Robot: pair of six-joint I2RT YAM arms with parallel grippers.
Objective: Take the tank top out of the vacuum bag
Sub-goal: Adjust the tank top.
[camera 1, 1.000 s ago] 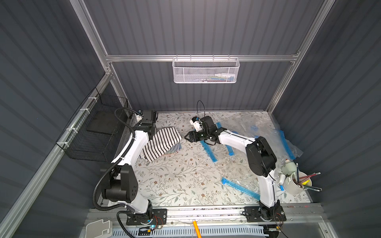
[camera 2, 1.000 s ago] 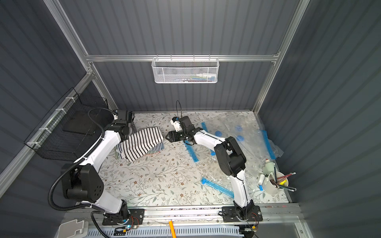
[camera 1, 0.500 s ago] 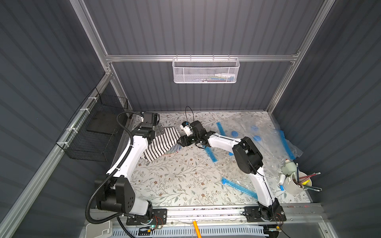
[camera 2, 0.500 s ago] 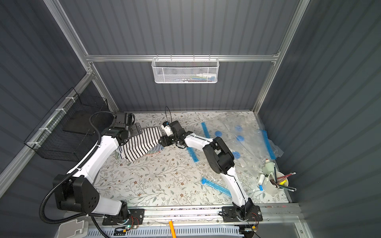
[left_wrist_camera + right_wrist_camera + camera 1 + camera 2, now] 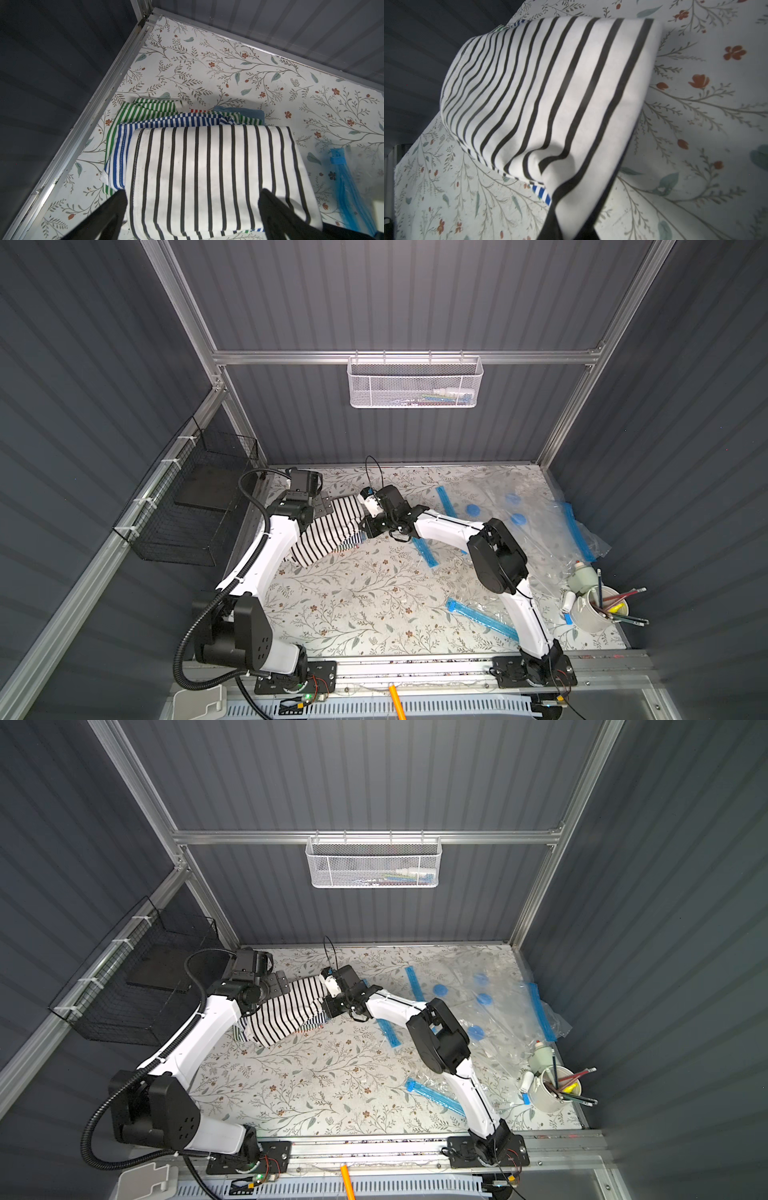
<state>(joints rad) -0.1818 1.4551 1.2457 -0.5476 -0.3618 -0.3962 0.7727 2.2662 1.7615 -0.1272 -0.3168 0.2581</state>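
The black-and-white striped tank top (image 5: 328, 531) (image 5: 286, 1011) lies folded on top of a small pile of striped clothes at the back left of the table, outside any bag. My right gripper (image 5: 571, 228) (image 5: 365, 529) is shut on the tank top's (image 5: 539, 93) right edge, and the pinched cloth is bunched and lifted a little. My left gripper (image 5: 193, 195) (image 5: 322, 506) is open, held well above the tank top (image 5: 207, 166). Clear vacuum bags (image 5: 540, 522) (image 5: 498, 1006) with blue zip strips lie crumpled at the right.
Green-striped (image 5: 145, 108) and blue-striped (image 5: 166, 122) garments lie under the tank top. A blue zip strip (image 5: 482, 618) lies near the front right. A white cup of pencils (image 5: 598, 610) stands at the right edge. A black wire basket (image 5: 187, 510) hangs on the left wall.
My right arm has moved slightly left to the tank top from close beside it, and its gripper has shut on the cloth's edge. My left gripper has shifted slightly over the pile and stayed open.
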